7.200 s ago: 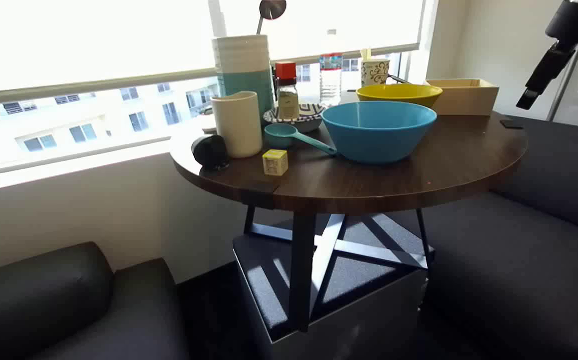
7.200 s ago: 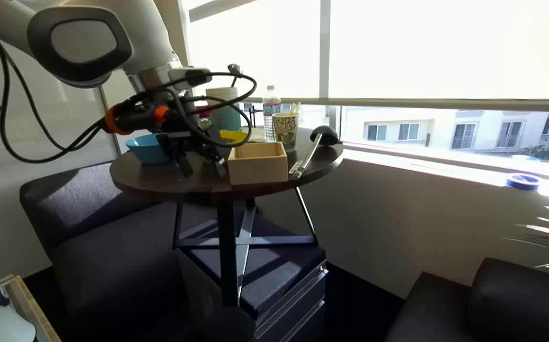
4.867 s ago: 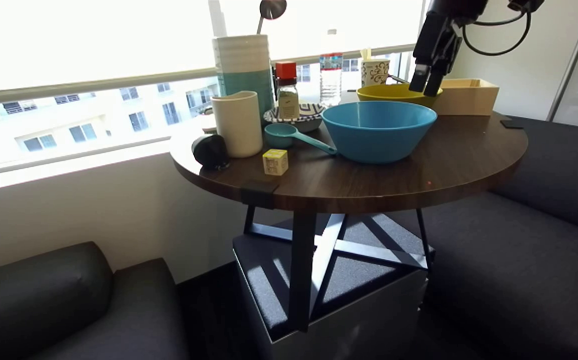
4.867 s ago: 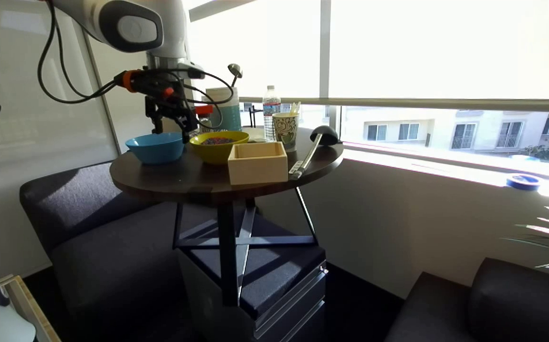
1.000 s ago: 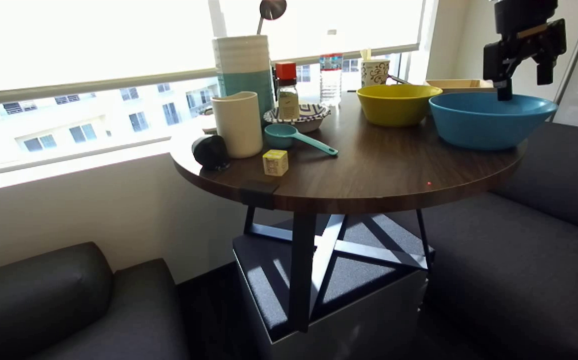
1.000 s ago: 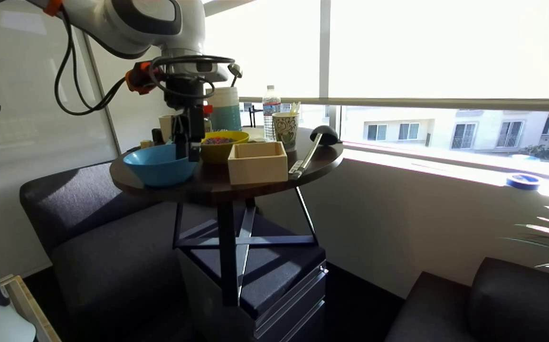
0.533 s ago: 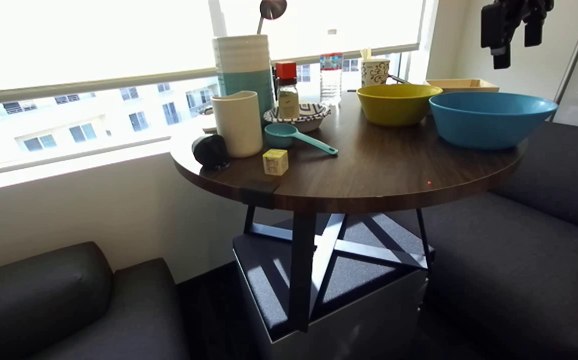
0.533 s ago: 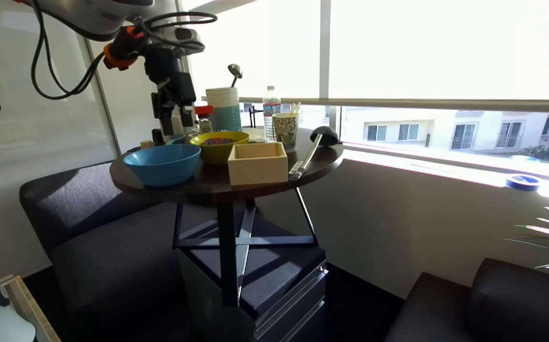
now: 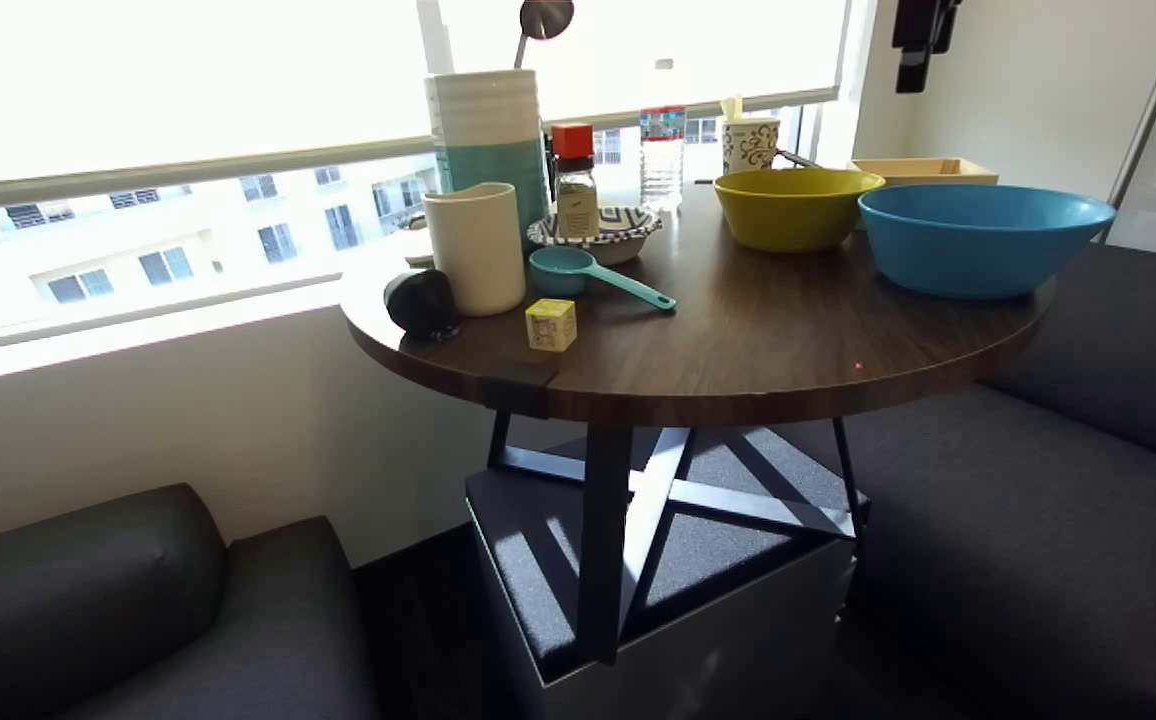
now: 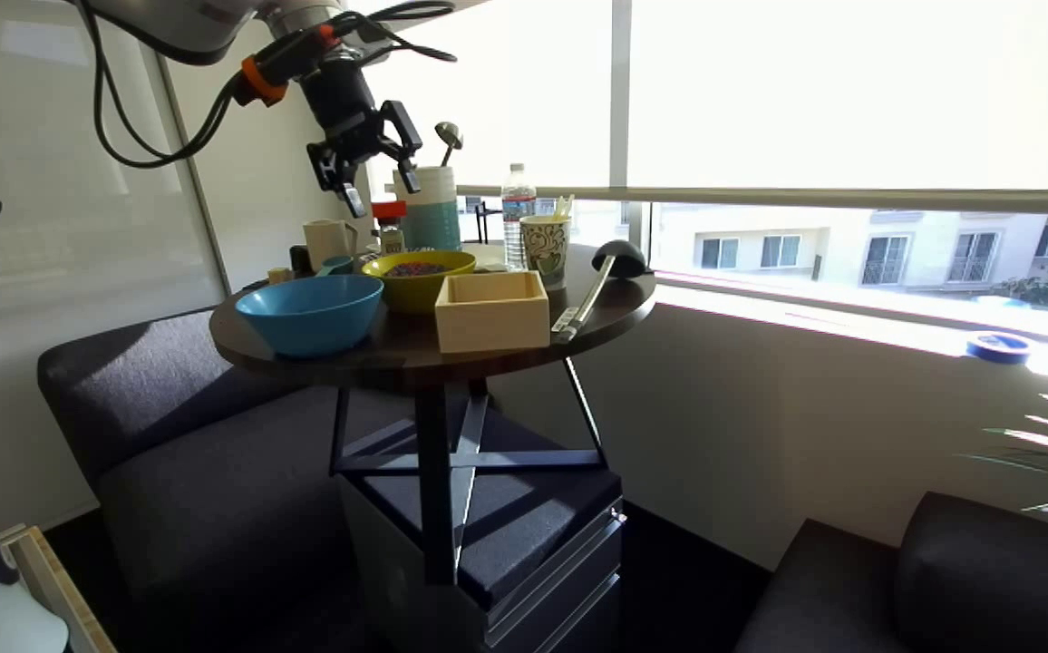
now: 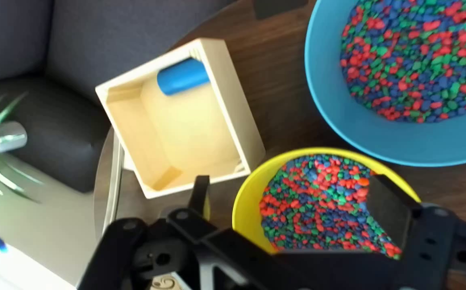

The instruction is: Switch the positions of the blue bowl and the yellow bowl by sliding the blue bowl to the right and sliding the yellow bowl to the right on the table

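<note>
The blue bowl (image 9: 983, 250) stands upright near the edge of the table (image 9: 738, 350), wide and smooth with flaring sides; the wrist view shows red, green and blue bits (image 11: 422, 60) spread across its bottom. Just beside it sits the yellow bowl (image 9: 798, 215), also upright and holding similar bits; whether the two touch, I cannot tell. The gripper (image 10: 383, 190) hangs in the air, well above the bowls, its jaws spread wide and its fingers (image 10: 410, 178) pointing down at a slant. The arm (image 10: 193, 27) comes in from the top left in an exterior view, wrist angled downward. Next to the yellow bowl is a wooden box (image 10: 492, 317) with a blue cylinder (image 11: 182, 76) inside.
</note>
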Action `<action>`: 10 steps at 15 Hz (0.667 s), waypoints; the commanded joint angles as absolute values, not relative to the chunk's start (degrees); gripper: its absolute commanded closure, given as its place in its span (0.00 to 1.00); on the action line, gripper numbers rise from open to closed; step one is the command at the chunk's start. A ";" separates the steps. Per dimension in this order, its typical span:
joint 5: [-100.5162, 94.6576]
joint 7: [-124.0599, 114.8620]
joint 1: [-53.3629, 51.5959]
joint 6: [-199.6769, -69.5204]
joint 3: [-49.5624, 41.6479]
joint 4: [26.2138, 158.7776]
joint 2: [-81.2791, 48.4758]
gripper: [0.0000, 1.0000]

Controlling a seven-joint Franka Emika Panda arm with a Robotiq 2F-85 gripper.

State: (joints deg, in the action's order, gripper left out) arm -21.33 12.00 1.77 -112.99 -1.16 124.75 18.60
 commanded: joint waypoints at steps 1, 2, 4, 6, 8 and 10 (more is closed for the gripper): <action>-16.90 22.60 -0.27 -120.37 -3.95 122.13 13.81 0.00; -14.52 25.52 -0.84 -121.77 -4.40 121.79 12.54 0.00; -8.18 31.40 -1.89 -122.67 -5.17 121.17 10.58 0.00; -2.99 35.58 -2.41 -121.67 -5.10 120.65 9.43 0.00; 0.85 39.03 -2.55 -120.57 -4.83 120.07 8.33 0.00; 4.79 41.53 -2.37 -118.80 -4.87 119.36 6.71 0.00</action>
State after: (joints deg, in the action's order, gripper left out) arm -0.72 37.04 -1.89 -121.75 -4.29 121.89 9.30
